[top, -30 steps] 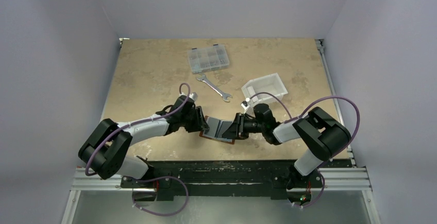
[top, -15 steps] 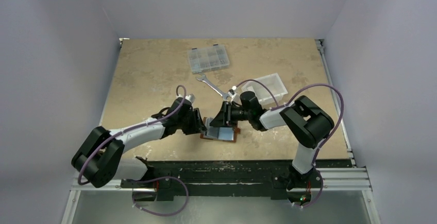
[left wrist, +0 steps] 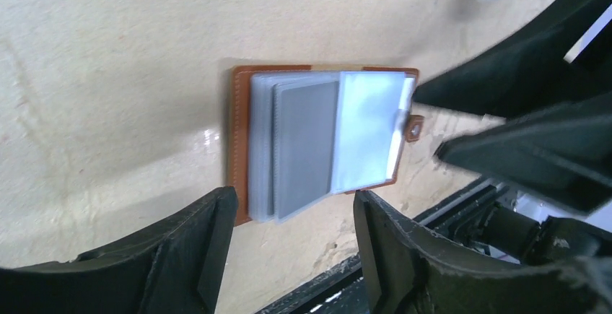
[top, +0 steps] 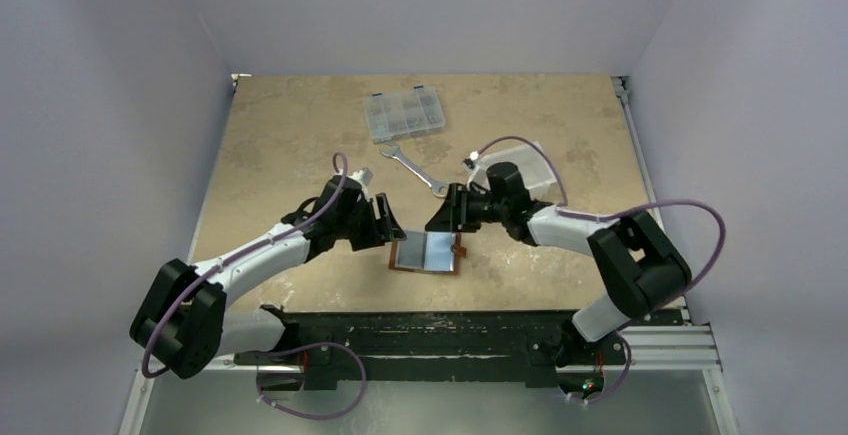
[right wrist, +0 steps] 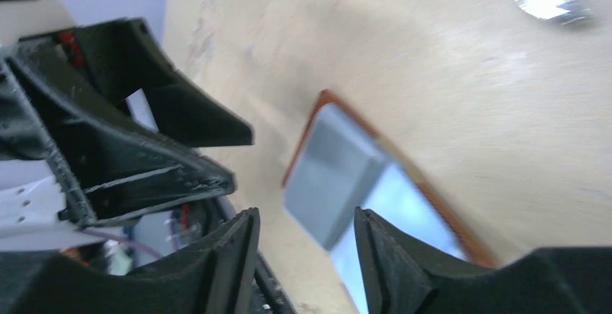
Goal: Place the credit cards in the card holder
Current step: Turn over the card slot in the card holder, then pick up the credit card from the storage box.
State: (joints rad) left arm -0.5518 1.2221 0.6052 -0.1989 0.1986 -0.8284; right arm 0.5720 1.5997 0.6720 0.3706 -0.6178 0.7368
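Note:
The card holder [top: 428, 253] lies open on the table near the front edge, its reddish-brown leather rim showing around pale sleeves. In the left wrist view grey and clear sleeves sit in the holder [left wrist: 236, 141]. In the right wrist view the holder [right wrist: 339, 166] is blurred. My left gripper [top: 385, 225] is open and empty just left of the holder; its jaws [left wrist: 292, 209] frame the holder's near edge. My right gripper [top: 445, 217] is open and empty, just behind the holder [right wrist: 304, 220].
A silver wrench [top: 415, 168] lies behind the grippers. A clear compartment box [top: 405, 115] stands further back. A white plastic bin [top: 543, 167] sits behind the right arm, partly hidden. The black rail [top: 450, 325] runs along the table's front edge.
My right gripper has lifted off the holder and moved back. My left gripper has lifted. The holder now lies uncovered and open.

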